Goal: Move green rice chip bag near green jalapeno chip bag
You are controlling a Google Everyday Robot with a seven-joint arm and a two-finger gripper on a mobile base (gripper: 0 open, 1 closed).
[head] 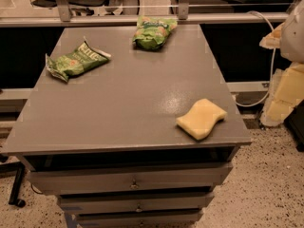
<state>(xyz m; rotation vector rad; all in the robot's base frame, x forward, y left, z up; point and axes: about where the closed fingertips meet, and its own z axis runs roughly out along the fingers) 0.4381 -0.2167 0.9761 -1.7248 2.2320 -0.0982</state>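
Note:
The green rice chip bag (pixel 153 32), puffy and bright light green, lies at the far edge of the grey table top (pixel 123 108), right of centre. The green jalapeno chip bag (pixel 76 61), flatter, longer and darker green with a white lettered band, lies at the far left, about a bag's length from the rice bag. My gripper (pixel 284 91) shows as pale arm parts at the right edge of the view. It is beyond the table's right side, far from both bags and holds nothing that I can see.
A yellow sponge (pixel 202 118) lies near the table's front right corner. Drawers (pixel 133 179) sit below the front edge. A metal rail (pixel 142 18) runs behind the table. A white cable (pixel 270 65) hangs at the right.

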